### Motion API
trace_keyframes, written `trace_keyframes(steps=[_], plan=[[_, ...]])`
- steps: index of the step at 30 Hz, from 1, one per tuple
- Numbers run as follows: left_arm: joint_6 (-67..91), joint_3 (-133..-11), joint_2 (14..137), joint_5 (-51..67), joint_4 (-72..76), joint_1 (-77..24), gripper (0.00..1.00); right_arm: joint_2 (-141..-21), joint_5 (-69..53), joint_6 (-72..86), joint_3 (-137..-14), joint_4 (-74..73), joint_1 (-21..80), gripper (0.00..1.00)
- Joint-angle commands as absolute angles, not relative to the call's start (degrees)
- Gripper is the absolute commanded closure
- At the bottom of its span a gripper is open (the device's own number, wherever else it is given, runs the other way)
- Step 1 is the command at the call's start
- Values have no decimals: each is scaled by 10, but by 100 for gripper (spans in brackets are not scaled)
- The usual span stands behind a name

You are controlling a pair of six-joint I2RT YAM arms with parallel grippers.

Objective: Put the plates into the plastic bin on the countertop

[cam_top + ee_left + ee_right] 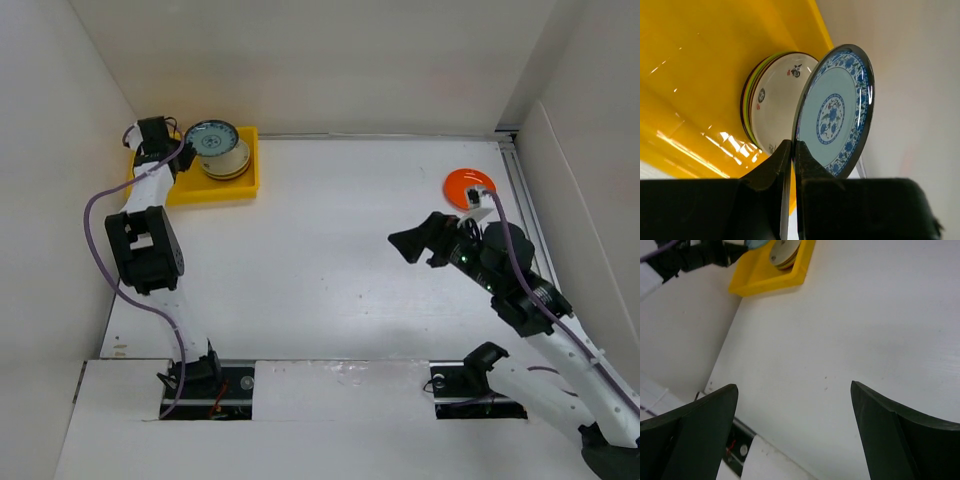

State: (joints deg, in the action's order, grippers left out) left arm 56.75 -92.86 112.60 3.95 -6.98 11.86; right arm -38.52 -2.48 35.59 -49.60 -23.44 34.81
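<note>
One teal-patterned plate (832, 112) clamped by rim in left gripper (792, 150), over stack (775, 100) in yellow bin (700, 75); right gripper (795, 390) released, orange plate (468, 186) nearby.

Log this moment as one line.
left gripper: shut on blue-patterned plate rim, over yellow bin, near plate stack | right gripper: open, empty | orange plate: on countertop

The room was brightly and evenly lit from above; shadows in the top view were soft and faint. In the left wrist view, white glare streaked the plastic bin (700, 75) at left. The right gripper (794, 385) showed dark and blurred along the bottom corners.
</note>
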Motion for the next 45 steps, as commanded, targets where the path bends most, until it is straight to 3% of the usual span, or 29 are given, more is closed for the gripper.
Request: trace_keyframes(steps=[1,5,8,9,10,13,14,16,20,29,38,45], plan=[[545,-982,1156,59,-79,109,100,-429,-44,348,-519,-130,288,0],[545,-1009,1192,83,-84,109,100,-491,-127,368,-532,-103,211,0],[545,-1015,1197,83,-89,109,83,-508,-142,374,-537,-91,174,0],[545,-1015,1190,83,-89,109,73,-515,-147,374,-537,-91,166,0],[545,-1015,1190,83,-89,109,54,-515,-147,374,-537,-86,147,0],[540,-1015,1151,73,-98,109,30,-533,-168,387,-522,-77,107,0],[540,-1015,1137,73,-98,109,14,-540,-180,395,-509,-69,63,0],[520,-1003,1087,73,-104,101,0,-561,-189,424,-471,-34,0,0],[484,-983,994,95,-104,54,0,-633,-167,457,-435,13,-79,0],[438,-714,754,173,-18,-53,0,-800,-76,487,-410,102,-170,0],[389,-579,672,164,-9,-188,0,-996,-138,555,-472,184,-209,10],[374,-528,621,165,-19,-194,0,-1068,-152,580,-554,154,-216,18]])
